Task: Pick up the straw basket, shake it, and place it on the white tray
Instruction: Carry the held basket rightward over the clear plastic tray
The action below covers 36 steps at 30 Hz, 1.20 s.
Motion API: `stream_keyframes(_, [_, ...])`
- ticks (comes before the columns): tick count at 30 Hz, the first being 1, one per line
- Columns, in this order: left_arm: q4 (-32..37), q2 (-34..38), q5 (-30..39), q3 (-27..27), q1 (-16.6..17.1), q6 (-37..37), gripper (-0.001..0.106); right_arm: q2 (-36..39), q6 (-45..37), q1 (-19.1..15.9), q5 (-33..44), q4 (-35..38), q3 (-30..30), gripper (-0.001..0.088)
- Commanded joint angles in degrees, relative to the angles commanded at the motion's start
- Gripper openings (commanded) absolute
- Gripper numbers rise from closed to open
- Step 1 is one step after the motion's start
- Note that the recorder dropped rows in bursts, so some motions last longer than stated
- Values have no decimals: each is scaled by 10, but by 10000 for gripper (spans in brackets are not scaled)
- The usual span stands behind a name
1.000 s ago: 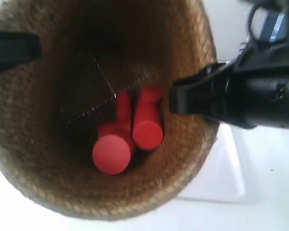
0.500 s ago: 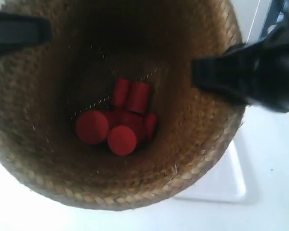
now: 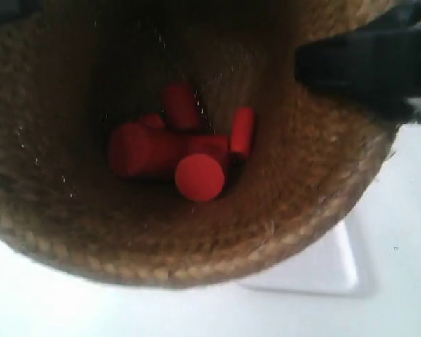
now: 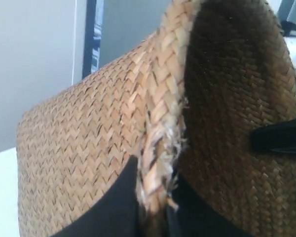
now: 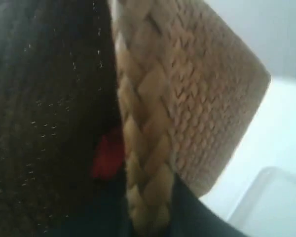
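Well, from the exterior view the straw basket [image 3: 196, 239] fills nearly the whole picture, its mouth turned toward the camera and its inside dark. A small heap of red cylinders [image 3: 196, 175] lies at the bottom, some end-on and some on their sides. The arm at the exterior view's right [image 3: 368, 63] reaches over the braided rim, its blurred black tip against the inner wall; from here I cannot tell how its jaws stand. Below the basket's lower right edge, a corner of the white tray [image 3: 330, 270] shows on the white table [image 3: 407, 232], the rest hidden behind the weave. In the left wrist view, the left gripper [image 4: 155, 215] pinches the basket's frayed rim [image 4: 163, 113], one black finger on the outer wall and one on the inner, jaws pressed tight on the straw. Across the hollow, a black finger [image 4: 278, 140] lies against the far inner wall. In the right wrist view, the right gripper [image 5: 148, 217] is clamped on the thick braid of the rim [image 5: 138, 123] in the same way, a finger on each side. A patch of red [image 5: 108, 155] shows inside, and the tray's rounded corner [image 5: 274, 200] lies on the table, apart from the basket's base.
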Motion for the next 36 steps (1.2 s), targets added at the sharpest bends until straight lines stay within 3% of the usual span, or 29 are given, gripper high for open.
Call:
stream_keyframes(1, [2,14,-4,14,1,1,0,30,60,-6,30,-51,6,0])
stream_keyframes(3, [11,13,85,1,1,0,0,42,-53,6,107,84,-41,0])
stream_keyframes(4, [11,-23,126,-29,1,-2,0,4,-180,28,105,215,-73,0])
stream_keyframes(5, [5,-40,130,-42,1,-6,0,-19,-199,38,95,251,-78,0])
stream_keyframes(7, [17,-59,83,-37,1,-8,0,-48,-171,47,51,194,-54,0])
stream_keyframes(8, [13,-34,12,-5,1,-10,0,-16,-54,38,36,68,-15,0])
stream_keyframes(9, [8,-14,-5,7,1,-12,0,16,13,31,53,-20,-1,0])
stream_keyframes(10, [4,-1,58,-7,1,-38,0,42,26,30,110,-3,-15,0])
stream_keyframes(11, [13,-20,136,-36,0,-39,0,35,-52,41,144,106,-45,0])
stream_keyframes(12, [17,-37,171,-58,0,-39,0,16,-136,54,149,211,-64,0])
stream_keyframes(13, [22,-57,169,-75,0,-38,0,-9,-176,66,118,268,-71,0])
stream_keyframes(14, [35,-62,136,-72,0,-28,0,-27,-177,72,68,258,-66,0])
stream_keyframes(15, [57,-56,69,-47,0,-32,0,-24,-145,66,12,186,-45,0])
stream_keyframes(16, [57,-31,21,-24,0,-33,0,-2,-57,57,10,87,-30,0])
stream_keyframes(17, [57,-1,9,-9,1,-33,0,34,46,43,61,-7,-28,0])
stream_keyframes(18, [55,5,34,-14,1,-45,0,43,54,43,96,6,-40,0])
stream_keyframes(20, [61,-5,121,-46,1,-59,0,29,-46,53,125,118,-82,0])
stream_keyframes(22, [68,-31,170,-74,1,-59,0,-14,-167,74,97,247,-109,0])
stream_keyframes(23, [68,-45,160,-78,1,-59,0,-29,-180,82,73,259,-110,0])
stream_keyframes(24, [70,-52,136,-75,1,-57,0,-44,-174,85,44,233,-102,0])
stream_keyframes(26, [76,-43,55,-46,1,-56,0,-32,-88,76,24,90,-75,0])
stream_keyframes(28, [76,-8,-10,-15,1,-57,0,19,76,53,58,-96,-47,0])
stream_keyframes(29, [76,9,-16,-9,2,-57,0,46,90,46,77,-115,-46,0])
stream_keyframes(30, [74,16,2,-12,2,-67,0,63,91,42,104,-108,-56,0])
stream_keyframes(32, [72,9,75,-37,1,-96,0,59,50,50,146,14,-91,0])
stream_keyframes(34, [72,-18,153,-68,1,-96,0,24,-71,72,134,175,-120,0])
stream_keyframes(36, [74,-48,178,-83,1,-91,0,-13,-123,94,78,218,-110,0])
